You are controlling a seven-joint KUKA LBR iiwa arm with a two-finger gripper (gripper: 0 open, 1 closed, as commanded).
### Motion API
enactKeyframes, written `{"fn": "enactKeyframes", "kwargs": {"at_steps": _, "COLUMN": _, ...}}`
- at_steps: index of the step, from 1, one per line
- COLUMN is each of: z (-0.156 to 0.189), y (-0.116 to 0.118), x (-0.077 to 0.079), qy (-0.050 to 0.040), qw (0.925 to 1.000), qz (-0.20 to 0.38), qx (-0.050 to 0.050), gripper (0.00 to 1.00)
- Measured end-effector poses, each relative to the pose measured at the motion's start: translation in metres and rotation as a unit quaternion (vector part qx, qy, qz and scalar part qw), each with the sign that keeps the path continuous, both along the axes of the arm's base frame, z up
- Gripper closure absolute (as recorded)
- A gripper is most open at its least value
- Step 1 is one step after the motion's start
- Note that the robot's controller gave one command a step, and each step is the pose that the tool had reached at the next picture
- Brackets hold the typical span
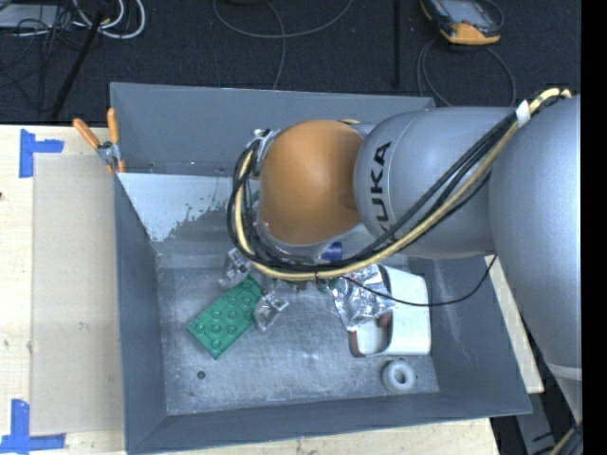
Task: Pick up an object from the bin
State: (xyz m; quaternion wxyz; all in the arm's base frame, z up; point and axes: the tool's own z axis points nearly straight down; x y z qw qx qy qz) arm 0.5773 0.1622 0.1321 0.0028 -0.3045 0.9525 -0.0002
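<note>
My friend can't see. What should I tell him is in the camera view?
A grey robot arm reaches from the right into a grey metal bin, its pincer down at a flat green studded brick. Crumpled foil, a white cup and a grey ring lie to its right.

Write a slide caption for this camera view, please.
Robot arm's gripper low over a green studded plate in a grey bin, crumpled foil beside.
</note>
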Motion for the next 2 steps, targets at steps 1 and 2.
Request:
{"fn": "enactKeyframes", "kwargs": {"at_steps": 1, "z": 0.015, "y": 0.0, "x": 0.001, "qy": 0.0014, "qw": 1.0, "qz": -0.002, "qx": 0.0, "gripper": 1.0}}
{"fn": "enactKeyframes", "kwargs": {"at_steps": 2, "z": 0.054, "y": 0.001, "x": 0.001, "qy": 0.0003, "qw": 1.0, "qz": -0.005, "qx": 0.0, "gripper": 1.0}}
